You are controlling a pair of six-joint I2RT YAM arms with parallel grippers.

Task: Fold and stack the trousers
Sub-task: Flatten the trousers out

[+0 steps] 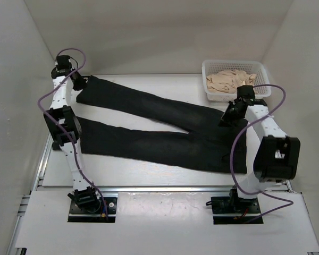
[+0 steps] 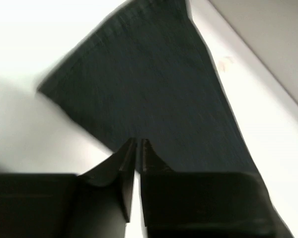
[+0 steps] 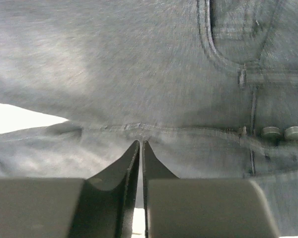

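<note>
The trousers [image 1: 165,135] lie spread flat on the white table [image 1: 149,172], waist toward the right and the two legs splayed apart toward the left, with a wedge of bare table between them. The far leg runs up toward the back left corner; the near leg lies roughly parallel to the front edge. The fabric is black and reads as mostly smooth in the overhead view. The left gripper [image 1: 78,82] sits at the cuff end of the far leg. In the left wrist view its fingers are pressed nearly together, a thin sliver of light between them, with the tips at the hem edge. That view is blurred, so whether any cloth is caught between them cannot be determined. The right gripper [image 1: 227,114] is at the far edge of the waist area. In the right wrist view its fingers are likewise drawn close, tips meeting at a stitched seam; a pocket opening [image 3: 238,34] and two metal studs [image 3: 283,133] lie to their right. Whether it pinches fabric cannot be determined either. A white basket [image 1: 234,62] stands at the back right of the table, just beyond the waist, holding a beige cloth pile [image 1: 231,79].
</note>
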